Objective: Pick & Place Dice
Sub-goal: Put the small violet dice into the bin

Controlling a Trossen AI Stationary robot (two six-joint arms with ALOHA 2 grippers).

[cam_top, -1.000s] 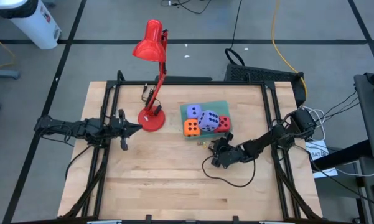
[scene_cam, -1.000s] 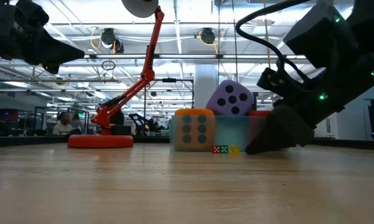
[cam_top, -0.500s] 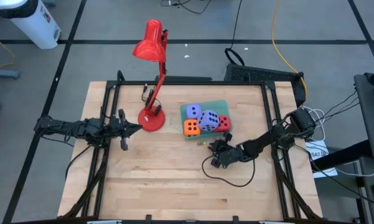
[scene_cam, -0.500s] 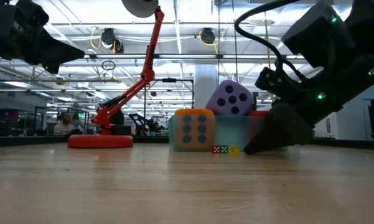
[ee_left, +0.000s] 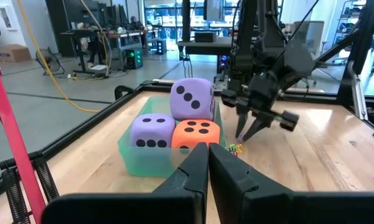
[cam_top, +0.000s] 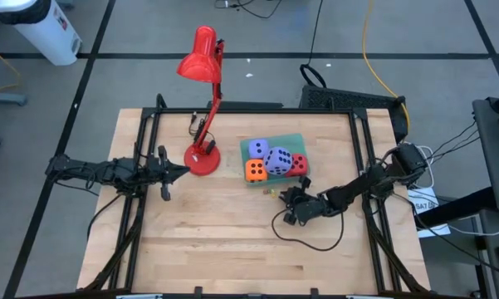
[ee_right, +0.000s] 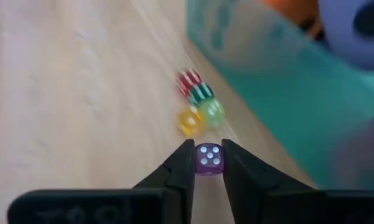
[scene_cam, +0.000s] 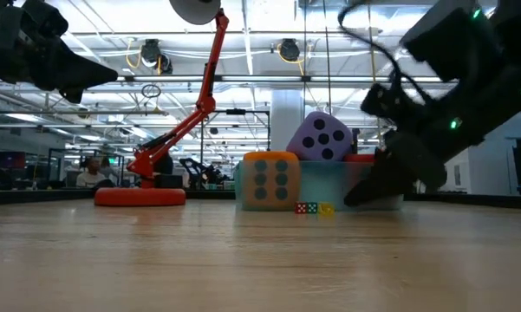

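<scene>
Robotics lab: benches (ee_left: 121, 37), ceiling ducts (scene_cam: 152, 54)

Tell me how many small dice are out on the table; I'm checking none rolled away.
5. A purple die sits pinched in the right gripper; one red, two green and one yellow cluster beside the teal tray. Others may be hidden.

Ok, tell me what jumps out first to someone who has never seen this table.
The tall red desk lamp stands at the table's back left. Right of its base, big foam dice are piled in a green tray. Just in front, the right gripper pinches a tiny purple die beside four other small dice; the left gripper waits by the lamp.
</scene>
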